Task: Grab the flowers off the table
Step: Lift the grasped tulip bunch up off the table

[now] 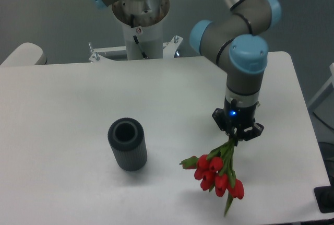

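Observation:
The flowers (215,174) are a small bunch of red tulip buds with green stems and leaves, at the front right of the white table (62,110). The buds hang down and forward; the stems run up into my gripper (236,138). The gripper points straight down and is shut on the stems near their top. Whether the buds still touch the tabletop I cannot tell. The fingertips are partly hidden by the stems and leaves.
A dark grey ribbed cylinder (127,144) stands upright on the table left of the flowers. The arm's base (140,11) is mounted at the table's far edge. The table's right edge and front edge lie close to the flowers.

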You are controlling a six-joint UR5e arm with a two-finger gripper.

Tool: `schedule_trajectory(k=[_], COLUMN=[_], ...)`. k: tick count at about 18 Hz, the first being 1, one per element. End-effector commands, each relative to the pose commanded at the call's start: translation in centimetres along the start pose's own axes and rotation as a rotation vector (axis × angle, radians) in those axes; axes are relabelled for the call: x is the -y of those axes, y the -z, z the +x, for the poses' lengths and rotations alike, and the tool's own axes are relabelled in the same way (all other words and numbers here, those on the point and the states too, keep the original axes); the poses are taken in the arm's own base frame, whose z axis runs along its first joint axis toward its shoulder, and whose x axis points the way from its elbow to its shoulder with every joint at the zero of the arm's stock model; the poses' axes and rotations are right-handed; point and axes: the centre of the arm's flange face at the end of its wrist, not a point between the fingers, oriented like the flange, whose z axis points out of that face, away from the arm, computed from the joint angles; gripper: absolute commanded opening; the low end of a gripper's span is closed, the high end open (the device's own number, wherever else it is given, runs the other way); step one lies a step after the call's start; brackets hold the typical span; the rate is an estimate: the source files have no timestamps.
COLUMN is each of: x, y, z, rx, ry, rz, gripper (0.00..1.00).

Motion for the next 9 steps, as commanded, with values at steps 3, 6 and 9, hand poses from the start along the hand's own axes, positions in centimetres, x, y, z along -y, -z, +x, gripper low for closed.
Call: schedule_trajectory(k=[3, 6, 9], x=[1.1, 2.5, 3.1], y=[1.1, 2.7, 3.7], z=[0.1, 0.6, 1.3], rx=[-0.015, -0.045, -0.072], ry=[-0.006, -0.011, -0.011], rz=[0.097, 0.224, 0.296], gripper=[0.21, 0.21, 0.21])
